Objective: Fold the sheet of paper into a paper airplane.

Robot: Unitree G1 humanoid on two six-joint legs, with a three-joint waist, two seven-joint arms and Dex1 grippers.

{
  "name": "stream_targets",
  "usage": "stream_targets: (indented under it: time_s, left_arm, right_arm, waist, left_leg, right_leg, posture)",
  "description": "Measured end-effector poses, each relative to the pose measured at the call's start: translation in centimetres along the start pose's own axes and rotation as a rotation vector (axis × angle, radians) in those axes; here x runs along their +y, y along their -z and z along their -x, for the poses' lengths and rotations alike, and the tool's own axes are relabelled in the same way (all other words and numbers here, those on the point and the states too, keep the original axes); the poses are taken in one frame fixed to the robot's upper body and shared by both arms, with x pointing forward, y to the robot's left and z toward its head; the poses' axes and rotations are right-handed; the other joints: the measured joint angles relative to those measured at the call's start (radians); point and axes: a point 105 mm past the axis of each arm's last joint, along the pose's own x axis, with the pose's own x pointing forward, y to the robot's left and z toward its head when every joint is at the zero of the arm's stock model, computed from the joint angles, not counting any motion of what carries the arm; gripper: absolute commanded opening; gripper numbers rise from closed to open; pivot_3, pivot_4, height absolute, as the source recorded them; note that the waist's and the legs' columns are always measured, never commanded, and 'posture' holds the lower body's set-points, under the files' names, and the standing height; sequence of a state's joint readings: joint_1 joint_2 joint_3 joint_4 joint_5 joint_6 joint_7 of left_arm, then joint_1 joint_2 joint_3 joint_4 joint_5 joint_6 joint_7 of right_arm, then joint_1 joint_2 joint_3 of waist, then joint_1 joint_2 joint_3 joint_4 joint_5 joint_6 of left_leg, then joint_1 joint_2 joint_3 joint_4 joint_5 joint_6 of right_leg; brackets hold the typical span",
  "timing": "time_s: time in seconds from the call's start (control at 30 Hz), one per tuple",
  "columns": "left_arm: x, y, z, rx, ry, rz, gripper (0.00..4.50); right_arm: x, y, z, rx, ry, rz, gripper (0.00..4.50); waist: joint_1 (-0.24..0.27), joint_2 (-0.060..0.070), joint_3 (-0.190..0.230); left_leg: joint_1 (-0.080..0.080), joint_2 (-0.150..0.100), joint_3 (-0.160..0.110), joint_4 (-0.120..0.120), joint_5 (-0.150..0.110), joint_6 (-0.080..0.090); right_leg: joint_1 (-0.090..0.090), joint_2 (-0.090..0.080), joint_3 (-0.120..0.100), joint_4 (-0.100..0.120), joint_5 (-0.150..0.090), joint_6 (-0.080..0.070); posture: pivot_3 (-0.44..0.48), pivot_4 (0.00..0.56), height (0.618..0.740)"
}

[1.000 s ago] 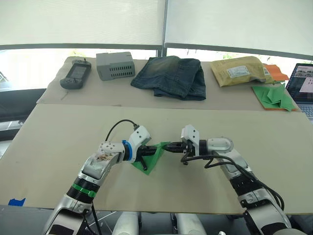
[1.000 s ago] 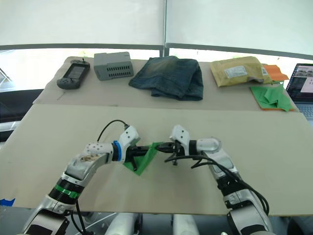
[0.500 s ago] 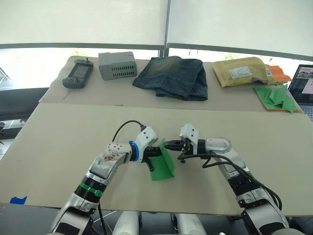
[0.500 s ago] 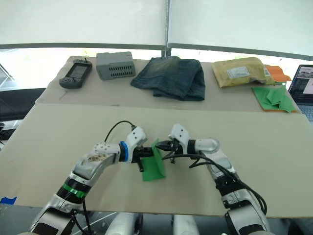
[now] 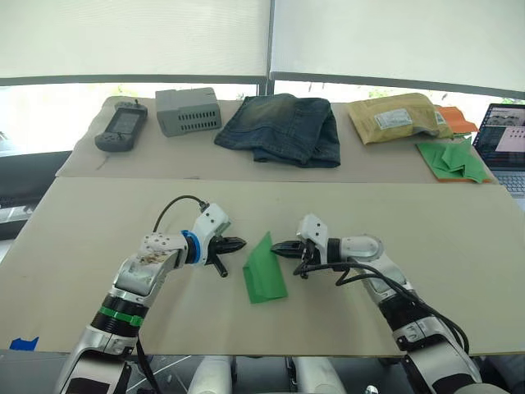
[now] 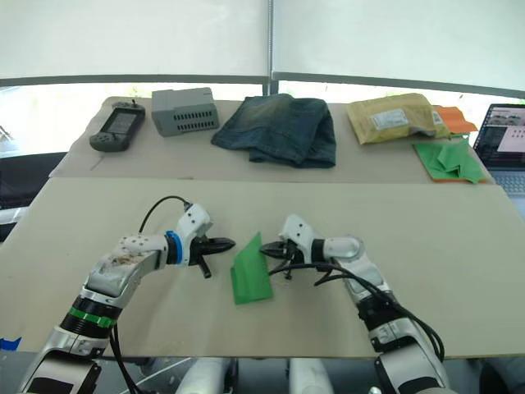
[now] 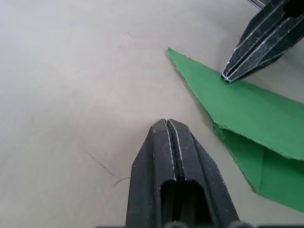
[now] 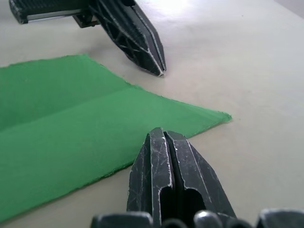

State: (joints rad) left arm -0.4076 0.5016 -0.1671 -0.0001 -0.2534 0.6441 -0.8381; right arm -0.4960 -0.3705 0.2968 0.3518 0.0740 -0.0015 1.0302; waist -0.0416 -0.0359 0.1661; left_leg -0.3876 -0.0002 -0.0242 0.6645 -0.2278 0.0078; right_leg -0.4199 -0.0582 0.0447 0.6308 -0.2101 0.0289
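On the counter point(image 5: 459, 238) lies 1 partly folded sheet of bright green paper. 2 claws reach toward it: the left claw point(image 5: 235, 244) and the right claw point(image 5: 280, 246), each with its 2 black fingers pressed together. Along the far side sit 1 black handheld device point(image 5: 117, 126), 1 grey box point(image 5: 188, 110), 1 pair of blue jeans point(image 5: 283, 127), 1 yellow padded envelope point(image 5: 394, 117), 1 heap of green paper pieces point(image 5: 454, 160) with 1 orange sheet point(image 5: 455, 121), and 1 laptop point(image 5: 504, 152).
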Motion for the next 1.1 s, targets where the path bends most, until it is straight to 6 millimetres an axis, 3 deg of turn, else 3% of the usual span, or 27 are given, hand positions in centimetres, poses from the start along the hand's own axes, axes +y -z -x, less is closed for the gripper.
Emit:
stream_targets:
  time_s: [0.2,0.33,0.73,1.1]
  left_arm:
    - [-1.9,-1.6,-1.4,-0.079,0.089,0.036,0.0]
    - [-3.7,-1.2,-2.5,-0.041,0.164,-0.006,0.0]
    - [-4.2,0.0,-2.0,0.045,0.189,-0.128,0.0]
    - [-4.4,0.3,-2.0,0.04,0.175,-0.113,0.0]
  right_arm:
    - [-0.1,0.0,-0.2,0.027,0.018,0.056,0.02]
    - [0.0,-0.1,-0.4,0.035,0.037,0.075,0.02]
    - [0.3,-0.2,0.4,0.032,0.072,0.053,0.02]
    - [-2.3,-0.5,-1.5,0.059,0.108,0.076,0.02]
  waist:
    - [0.0,0.0,0.0]
    - [-0.001,0.0,0.0]
    - [0.004,0.001,-0.001]
    - [-0.001,0.002,-0.001]
  left_leg:
    - [0.001,0.0,0.0,0.0,0.0,0.0]
    - [0.002,0.0,0.001,0.0,0.0,0.0]
    - [0.002,-0.001,0.0,0.0,0.0,0.0]
    - [0.01,0.0,0.0,0.0,0.0,0.0]
  right_leg:
    - [0.001,0.0,0.0,0.0,0.0,0.0]
    - [0.002,0.0,0.001,0.001,0.0,0.0]
    - [0.003,-0.001,0.001,-0.001,-0.001,0.001]
    - [0.011,0.0,0.0,-0.002,-0.001,0.001]
  posture:
    - [0.0,0.15,0.728]
    - [0.0,0.15,0.728]
    - [0.0,0.15,0.728]
    - [0.0,0.15,0.728]
